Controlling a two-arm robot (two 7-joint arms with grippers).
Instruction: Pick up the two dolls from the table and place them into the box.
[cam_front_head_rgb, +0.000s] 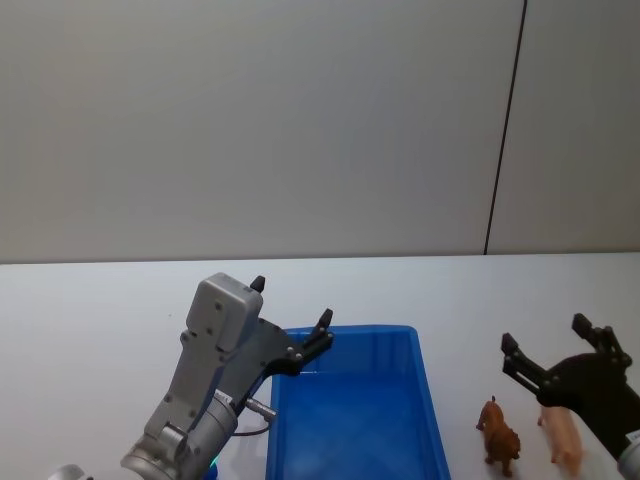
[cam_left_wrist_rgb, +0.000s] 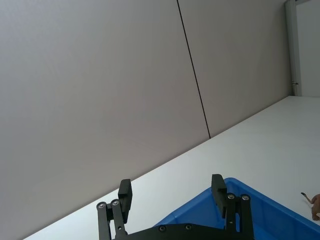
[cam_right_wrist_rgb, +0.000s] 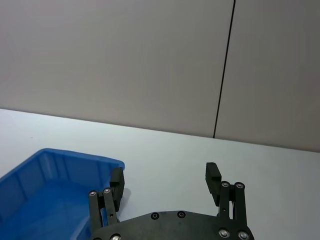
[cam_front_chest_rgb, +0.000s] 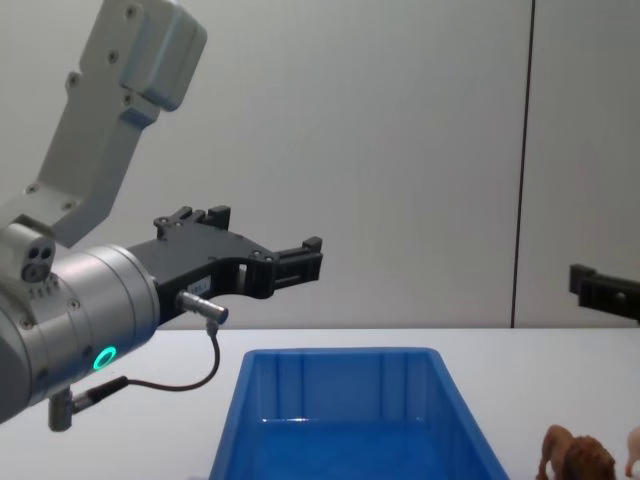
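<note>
Head view: the lion figurine (cam_front_head_rgb: 497, 436) and pig figurine (cam_front_head_rgb: 562, 437) stand together on the counter (cam_front_head_rgb: 100, 320), three o'clock from the blue bin (cam_front_head_rgb: 360, 329). Above them hovers the right hand (cam_front_head_rgb: 544, 333), fingers apart. The left hand (cam_front_head_rgb: 291, 302), likewise spread, hangs at the bin's eleven o'clock. Chest view clips the pig at its edge.

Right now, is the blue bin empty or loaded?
Empty where visible: the blue bin shows a bare floor, and the lion figurine and pig figurine both stand on the white table to its right.
</note>
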